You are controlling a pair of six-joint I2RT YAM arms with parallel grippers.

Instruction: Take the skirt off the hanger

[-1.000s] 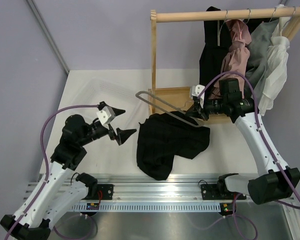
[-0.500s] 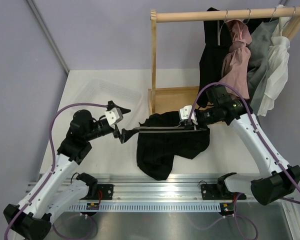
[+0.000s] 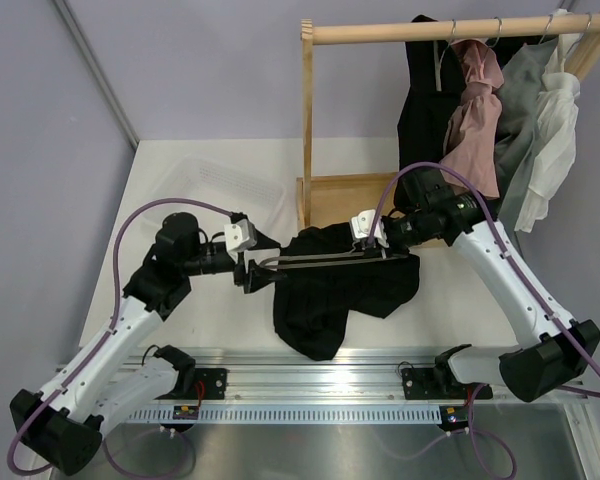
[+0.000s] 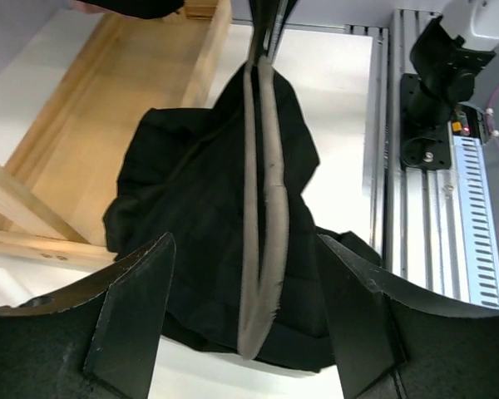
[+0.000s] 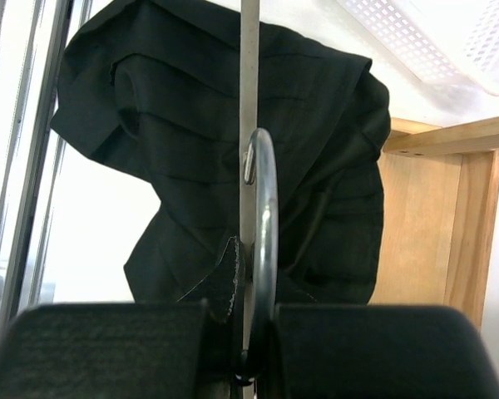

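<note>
The black skirt (image 3: 330,295) lies crumpled on the table. The slim grey hanger (image 3: 315,262) is held level just above its upper edge, seen edge-on. My right gripper (image 3: 377,247) is shut on the hanger's metal hook (image 5: 264,208), with the hanger's bar (image 5: 249,83) running away over the skirt (image 5: 183,150). My left gripper (image 3: 263,265) is open, its two fingers (image 4: 133,320) either side of the hanger's left end (image 4: 258,324) without touching it. The skirt (image 4: 191,191) lies under the hanger there.
A wooden clothes rack (image 3: 307,120) with a base tray (image 3: 345,195) stands behind the skirt. Black, pink, grey and white clothes (image 3: 475,100) hang from its rod at the right. A clear plastic basket (image 3: 220,185) sits at back left. The metal rail (image 3: 310,385) runs along the near edge.
My right gripper has brought the hanger down from a raised, tilted pose to level over the skirt. My left arm has moved right, putting its open jaws round the hanger's left end.
</note>
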